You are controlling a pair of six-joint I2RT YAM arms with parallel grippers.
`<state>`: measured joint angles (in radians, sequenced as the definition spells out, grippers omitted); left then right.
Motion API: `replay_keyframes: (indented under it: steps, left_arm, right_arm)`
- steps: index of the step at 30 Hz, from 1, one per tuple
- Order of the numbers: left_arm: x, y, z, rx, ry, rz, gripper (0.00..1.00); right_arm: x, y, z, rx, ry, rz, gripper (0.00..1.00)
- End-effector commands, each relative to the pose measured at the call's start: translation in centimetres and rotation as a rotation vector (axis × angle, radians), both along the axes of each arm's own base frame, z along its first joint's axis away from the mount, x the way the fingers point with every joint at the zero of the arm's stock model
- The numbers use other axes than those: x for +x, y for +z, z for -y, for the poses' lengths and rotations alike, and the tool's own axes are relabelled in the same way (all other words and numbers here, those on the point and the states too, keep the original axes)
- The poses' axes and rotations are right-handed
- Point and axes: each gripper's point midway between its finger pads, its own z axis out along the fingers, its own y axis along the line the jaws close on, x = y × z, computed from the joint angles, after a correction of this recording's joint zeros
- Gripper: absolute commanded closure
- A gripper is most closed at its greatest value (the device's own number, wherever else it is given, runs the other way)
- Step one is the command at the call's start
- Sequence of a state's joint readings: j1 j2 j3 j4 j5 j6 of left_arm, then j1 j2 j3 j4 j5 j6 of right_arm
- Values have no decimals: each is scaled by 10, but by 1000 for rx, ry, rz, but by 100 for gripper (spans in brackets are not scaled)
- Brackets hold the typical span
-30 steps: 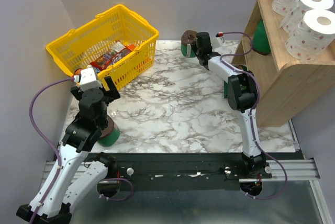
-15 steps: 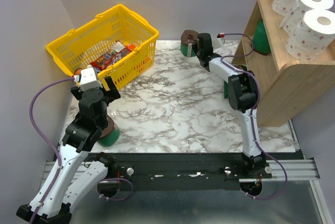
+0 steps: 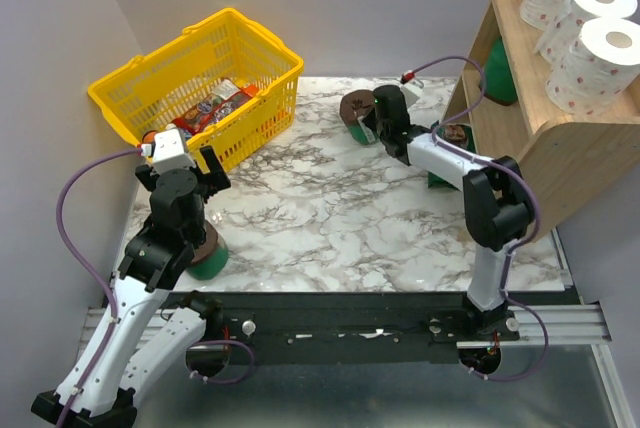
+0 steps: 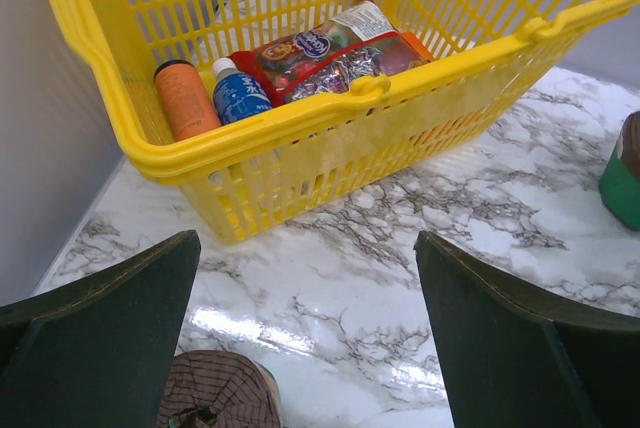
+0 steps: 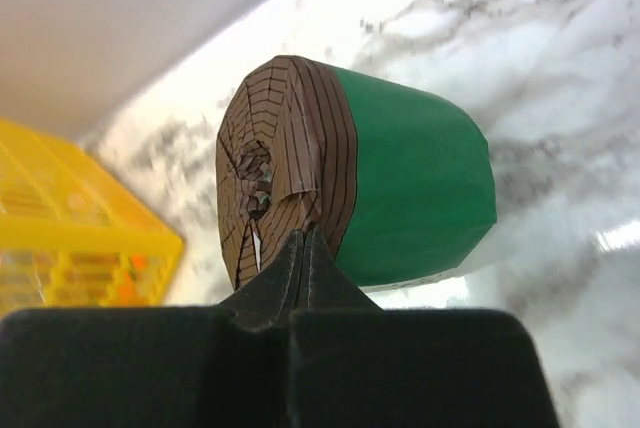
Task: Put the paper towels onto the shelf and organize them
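Note:
Three white paper towels with red dots (image 3: 595, 3) stand on the top tier of the wooden shelf (image 3: 560, 153). A green roll (image 3: 500, 73) rests on its lower tier. Another green roll (image 3: 452, 138) stands at the shelf's foot. My right gripper (image 3: 372, 124) (image 5: 305, 238) is shut on the brown end of a tilted green roll (image 3: 353, 108) (image 5: 415, 188) over the far middle of the table. My left gripper (image 3: 178, 174) (image 4: 310, 348) is open, high above a green roll (image 3: 207, 253) whose brown end (image 4: 215, 393) shows between the fingers.
A yellow basket (image 3: 250, 118) (image 4: 370, 88) with bottles and snack packs sits at the far left, right in front of my left gripper. A green roll edge (image 4: 625, 183) shows at the right of the left wrist view. Grey walls close the left and back.
My right gripper has pulled the green roll from the back edge toward the table's middle and tipped it, its elbow swinging out to the right. The left arm has not moved.

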<state>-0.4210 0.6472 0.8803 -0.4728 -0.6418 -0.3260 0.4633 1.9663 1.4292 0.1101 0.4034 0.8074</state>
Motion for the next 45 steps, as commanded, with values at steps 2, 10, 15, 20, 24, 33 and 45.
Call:
replay_keyframes:
  steps: [2,10,15,20,24,33,45]
  left_arm:
    - [-1,4,1,-15,-5,22,1]
    - [-2,4,-1,-10,10,22,1]
    - [1,-1,-1,0,17,6,1]
    - [5,-9,13,21,-40,-21,1]
    - [12,-19,39,47,-161,-71,1]
    - [11,-23,42,73,-164,-68,1]
    - [8,-18,33,80,-123,-47,1]
  right_arm:
    - [-91,3,1,-451,117,-65,99]
    - [-165,-13,-46,-830,466,-105,81]
    - [-197,23,-88,-640,729,-3,43]
    - [-215,34,-82,-543,810,16,34]
    - [-194,34,-72,-457,866,-8,32]
    - [-153,1,-62,-404,1037,-173,20]
    - [-127,-29,-62,-373,1201,-233,4]
